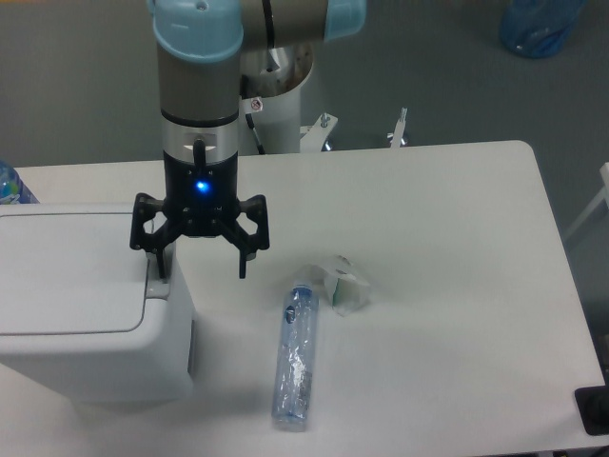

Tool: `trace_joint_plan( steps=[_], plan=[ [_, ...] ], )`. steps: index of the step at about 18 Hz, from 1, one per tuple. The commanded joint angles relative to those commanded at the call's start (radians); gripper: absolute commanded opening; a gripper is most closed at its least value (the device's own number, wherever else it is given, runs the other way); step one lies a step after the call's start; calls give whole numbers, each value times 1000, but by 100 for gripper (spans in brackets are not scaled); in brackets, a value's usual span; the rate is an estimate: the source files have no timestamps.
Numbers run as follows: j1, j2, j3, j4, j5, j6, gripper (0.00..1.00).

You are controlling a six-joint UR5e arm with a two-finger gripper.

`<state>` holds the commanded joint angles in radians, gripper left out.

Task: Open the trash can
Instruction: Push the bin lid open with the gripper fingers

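The white trash can (pixel 81 305) stands at the left of the table with its flat lid down. A grey push tab (pixel 157 284) sits at the lid's right edge. My gripper (pixel 202 272) hangs open over the can's right end, pointing down. Its left finger (pixel 160 259) comes down right at the tab; whether it touches is unclear. The right finger (pixel 242 264) hangs beyond the can's side, over the table. Nothing is held between them.
A clear plastic bottle (pixel 294 354) lies on the table right of the can. A small crumpled wrapper (pixel 344 286) rests just past its top. The robot's base (pixel 276 95) stands behind the table's far edge. A bottle cap (pixel 8 186) peeks in at far left.
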<state>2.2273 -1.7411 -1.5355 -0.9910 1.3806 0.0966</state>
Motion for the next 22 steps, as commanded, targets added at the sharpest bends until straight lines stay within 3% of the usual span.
trace_joint_plan(
  steps=[14,22],
  plan=[
    [0,-2,-5,0,-2,0,100],
    [34,11,38,0,-11,3,100]
  ],
)
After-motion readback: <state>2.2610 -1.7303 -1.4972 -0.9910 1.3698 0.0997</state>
